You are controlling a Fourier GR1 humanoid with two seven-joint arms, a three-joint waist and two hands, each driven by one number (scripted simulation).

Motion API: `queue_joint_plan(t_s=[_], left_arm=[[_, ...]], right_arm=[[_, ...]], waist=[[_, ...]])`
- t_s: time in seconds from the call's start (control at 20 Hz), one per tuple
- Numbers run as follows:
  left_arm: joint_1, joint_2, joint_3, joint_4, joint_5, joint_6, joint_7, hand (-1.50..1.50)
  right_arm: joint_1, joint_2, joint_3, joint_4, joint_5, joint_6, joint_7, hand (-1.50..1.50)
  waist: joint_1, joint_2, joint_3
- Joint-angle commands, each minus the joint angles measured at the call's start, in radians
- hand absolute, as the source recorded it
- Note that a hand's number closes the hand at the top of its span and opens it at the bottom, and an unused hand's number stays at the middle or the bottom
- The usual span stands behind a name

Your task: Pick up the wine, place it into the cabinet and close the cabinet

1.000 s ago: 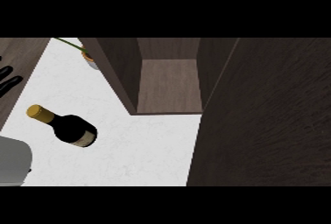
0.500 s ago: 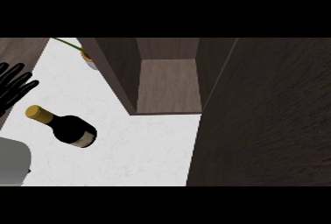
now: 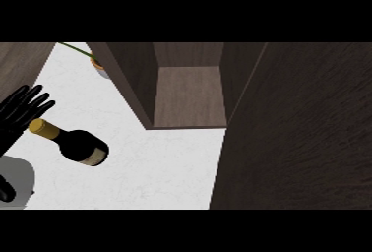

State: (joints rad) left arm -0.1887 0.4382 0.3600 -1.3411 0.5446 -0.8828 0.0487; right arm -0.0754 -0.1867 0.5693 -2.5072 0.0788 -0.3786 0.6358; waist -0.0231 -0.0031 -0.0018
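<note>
Left hand (image 3: 22, 112) now further in than half second ago, fingers (image 3: 34, 97) spread, holding nothing, perhaps touching wine (image 3: 78, 145) neck. You risk toppling it if fingers push neck sideways.

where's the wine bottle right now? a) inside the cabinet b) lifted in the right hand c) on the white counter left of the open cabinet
c: the wine bottle sits on the white counter, left of the open cabinet, with the left hand open beside its neck.

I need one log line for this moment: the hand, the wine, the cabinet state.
left hand: open, beside bottle neck | wine bottle: on counter, not held | cabinet: open, no bottle inside
</note>
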Motion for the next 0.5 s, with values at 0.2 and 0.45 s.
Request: queue_joint_plan(t_s=[0.2,0.45], left_arm=[[-0.014,0.006,0.043,0.182,-0.177,-0.064,-0.163,-1.50],[-0.036,-0.019,0.008,0.259,-0.339,-0.084,-0.308,-1.50]], right_arm=[[0.034,-0.055,0.066,-0.202,0.146,-0.036,0.065,-1.50],[-0.017,-0.058,0.055,-0.145,0.130,-0.057,0.073,-1.50]], waist=[[-0.013,-0.001,-0.002],[-0.016,0.003,-0.003]])
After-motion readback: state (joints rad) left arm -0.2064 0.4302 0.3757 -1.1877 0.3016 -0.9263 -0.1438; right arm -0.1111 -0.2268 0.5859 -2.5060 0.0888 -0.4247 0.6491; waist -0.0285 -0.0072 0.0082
